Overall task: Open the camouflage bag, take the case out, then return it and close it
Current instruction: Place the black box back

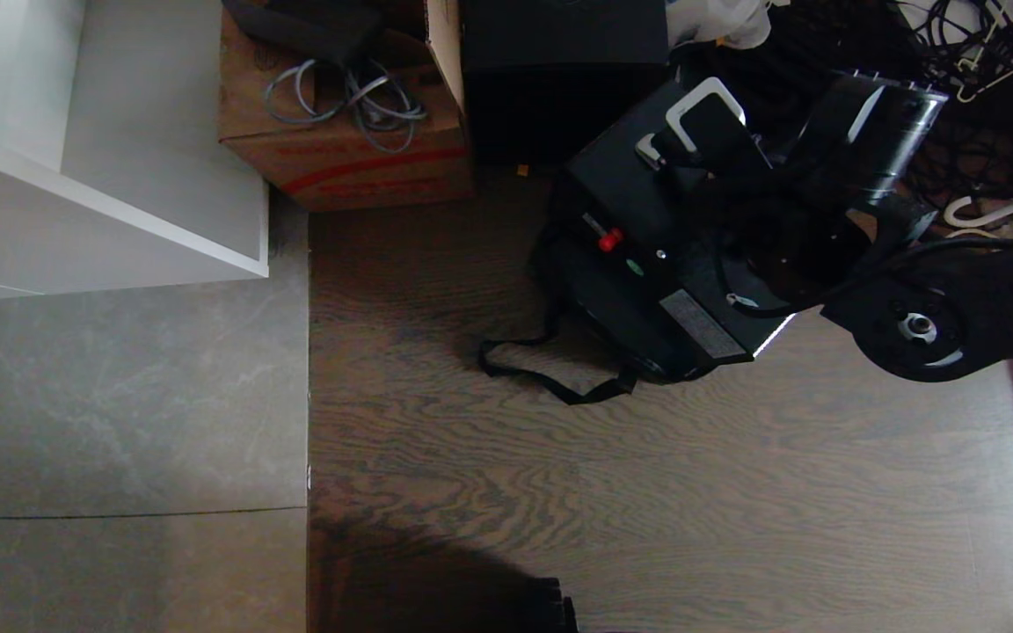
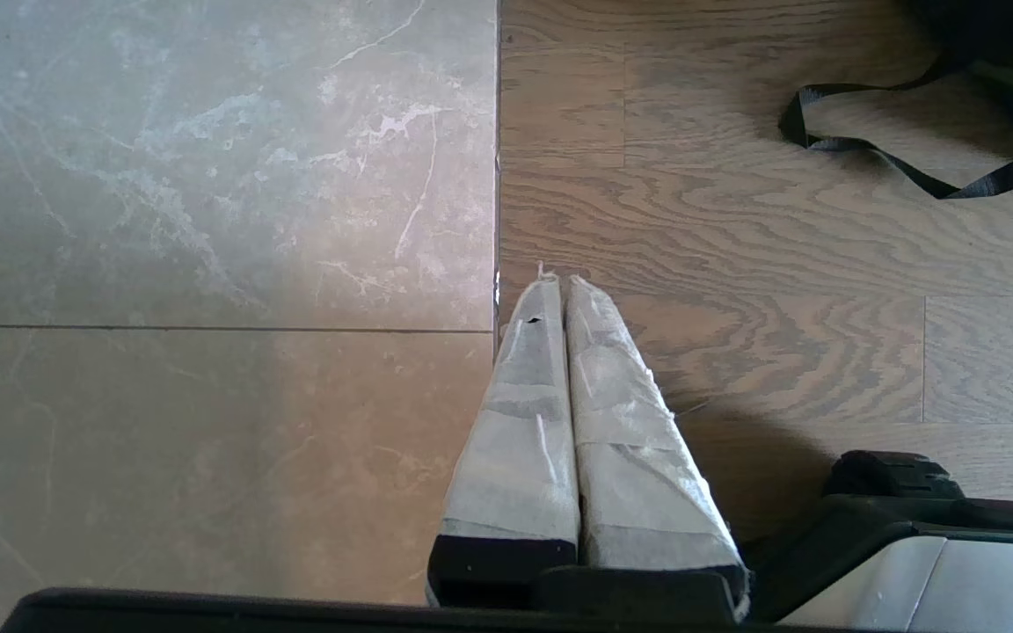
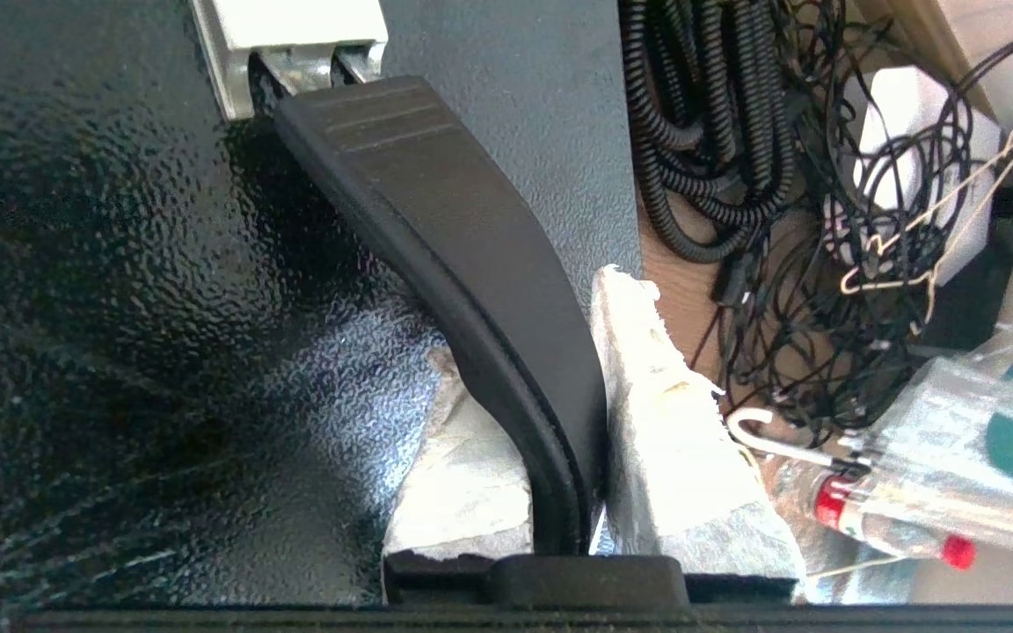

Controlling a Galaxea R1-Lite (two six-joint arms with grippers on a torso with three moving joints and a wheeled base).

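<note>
Right gripper (image 3: 572, 413) clamped on the handle (image 3: 436, 220) of the case (image 1: 647, 255), holding it tilted over the dark, barely visible camouflage bag (image 1: 577, 290) on the floor, so mid-removal or return I'd guess; next needs a steady carry; left gripper (image 2: 559, 290) parked, fingers together.

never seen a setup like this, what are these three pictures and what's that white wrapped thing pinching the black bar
This is a two-armed robot on wheels. The wide picture comes from a camera on its head, looking down at a wood and tile floor. The other two come from cameras on its wrists, just behind the fingers.

The white wrapped things are padded fingers. The right gripper is shut on the curved black handle of the black rigid rectangular case, which has a red knob and a grey label.

The left gripper is shut, holds nothing and hangs over the floor.

Nearby lie a black strap, a brown cardboard box and tangled black cables.
</note>
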